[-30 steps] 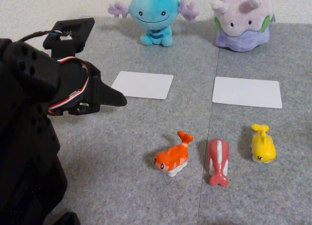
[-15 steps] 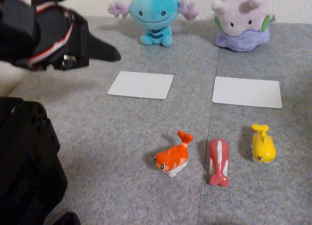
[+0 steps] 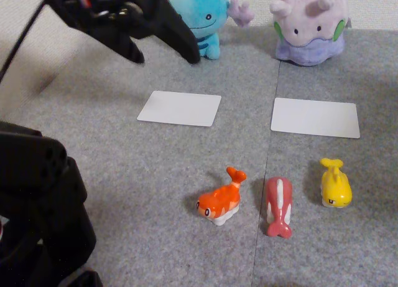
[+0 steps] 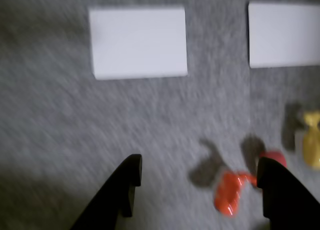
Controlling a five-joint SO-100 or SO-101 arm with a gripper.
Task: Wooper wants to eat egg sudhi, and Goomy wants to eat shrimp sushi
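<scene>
In the fixed view, Wooper [image 3: 206, 20] sits at the back, partly covered by my gripper [image 3: 165, 58], which hangs open and empty high above the mat. Goomy [image 3: 309, 27] sits at the back right. The yellow egg sudhi [image 3: 336, 185] lies at the front right, and the orange shrimp sushi [image 3: 221, 201] lies left of it, both far below the gripper. In the blurred wrist view the gripper [image 4: 199, 167] is partly open. The shrimp sushi [image 4: 227, 192] lies between its fingers far below, and the egg sudhi [image 4: 312, 146] is at the right edge.
A pinkish-red striped figure [image 3: 278, 206] lies between the two sushi figures. Two white cards [image 3: 180, 108] [image 3: 315, 117] lie on the grey mat in front of the plushes. The arm's black base [image 3: 37, 206] fills the lower left corner.
The gripper has risen and swung right, from beside the left card to in front of Wooper. Its jaws now stand apart. The figures and plushes have not moved.
</scene>
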